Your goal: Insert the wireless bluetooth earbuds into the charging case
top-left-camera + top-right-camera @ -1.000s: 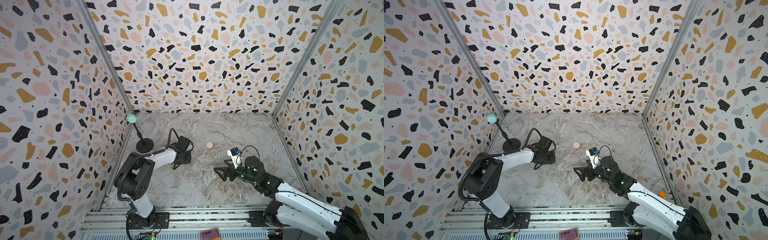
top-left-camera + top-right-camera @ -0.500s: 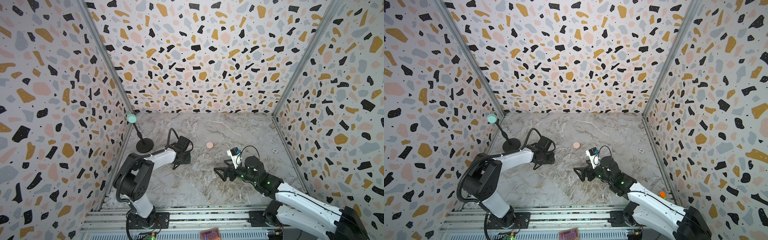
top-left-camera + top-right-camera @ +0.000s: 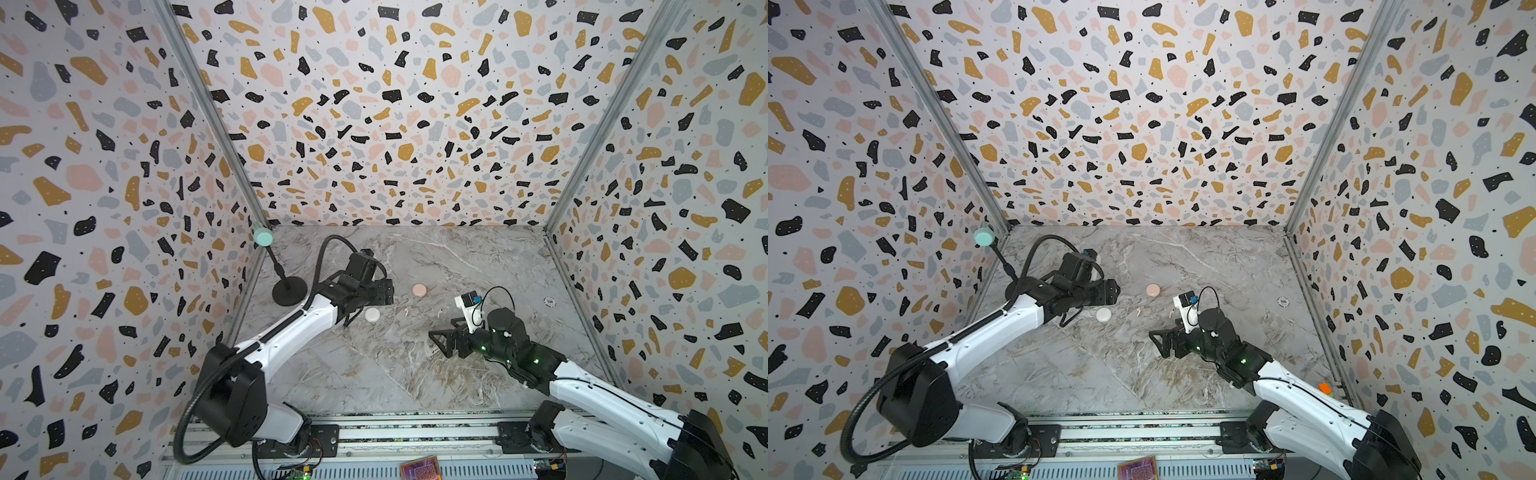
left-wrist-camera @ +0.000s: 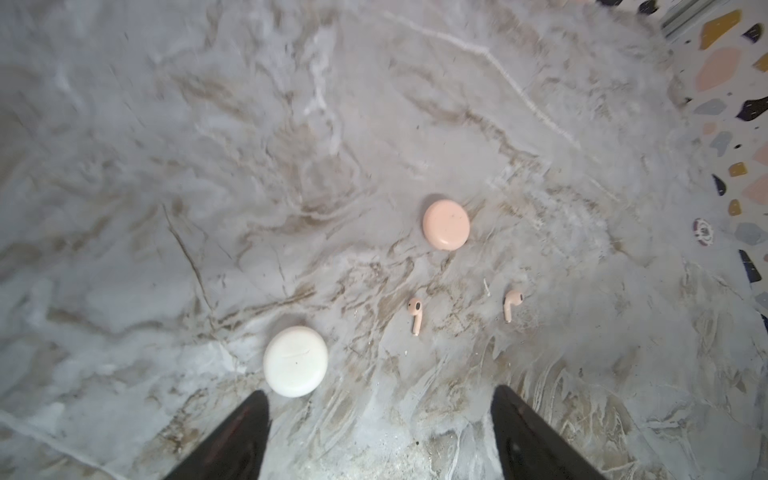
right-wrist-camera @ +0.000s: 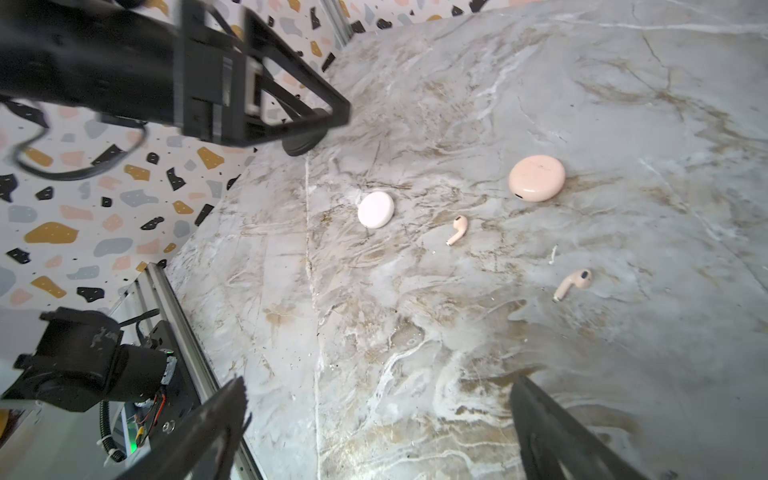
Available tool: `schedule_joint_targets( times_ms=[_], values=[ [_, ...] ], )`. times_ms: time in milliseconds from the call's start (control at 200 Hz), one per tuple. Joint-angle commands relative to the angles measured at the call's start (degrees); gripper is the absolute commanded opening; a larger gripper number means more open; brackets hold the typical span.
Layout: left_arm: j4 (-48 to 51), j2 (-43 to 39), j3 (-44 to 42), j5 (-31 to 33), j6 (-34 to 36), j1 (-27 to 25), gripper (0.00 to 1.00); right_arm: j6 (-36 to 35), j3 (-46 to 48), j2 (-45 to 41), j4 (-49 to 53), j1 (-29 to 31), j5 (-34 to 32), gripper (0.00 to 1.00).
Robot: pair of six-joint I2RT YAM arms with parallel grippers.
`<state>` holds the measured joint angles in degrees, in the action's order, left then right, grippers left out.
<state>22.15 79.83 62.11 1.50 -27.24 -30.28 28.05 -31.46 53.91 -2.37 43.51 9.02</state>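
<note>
Pink earbud (image 4: pixel 415 313) ahead of left pincer (image 4: pixel 380 392)

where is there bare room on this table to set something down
Widest bare patch: marble table between the right claw and the front rail. Also free: the far strip between the pink case and the back wall. Crowded: the middle band, where white case, pink earbuds and pink case lie close.

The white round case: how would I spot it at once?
On the marble table, look left, where the robot's left hand hangs open. Just by its tips lies the white round case, flat and closed. The pink round case sits farther back; the nearby pink earbud is stemmed and much smaller.
</note>
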Motion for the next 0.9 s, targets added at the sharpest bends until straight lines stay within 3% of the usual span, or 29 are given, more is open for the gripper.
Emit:
schedule_joint_targets(
  times_ms=[0,150,435,586,896],
  values=[
    [-5.13,-5.46,-1.9,5.85,2.43,0.07,1.0,4.18,-6.06,2.98,8.11,-0.74,-7.69,0.99],
    [-14.98,-13.99,-9.63,13.38,1.65,0.14,1.0,8.49,-14.2,9.35,18.63,-0.97,-12.95,0.99],
    [-16.47,-23.74,-17.96,19.83,3.64,0.4,1.0,11.93,-29.42,22.4,34.04,-1.14,-16.51,0.99],
    [-16.09,-23.24,-18.43,15.41,4.08,0.19,1.0,13.25,-35.5,27.17,37.62,-1.85,-15.53,0.99],
    [-14.6,-16.73,-15.43,6.97,3.61,-0.47,1.0,14.25,-36.74,29.48,38.67,-7.88,-9.9,0.99]
  ],
)
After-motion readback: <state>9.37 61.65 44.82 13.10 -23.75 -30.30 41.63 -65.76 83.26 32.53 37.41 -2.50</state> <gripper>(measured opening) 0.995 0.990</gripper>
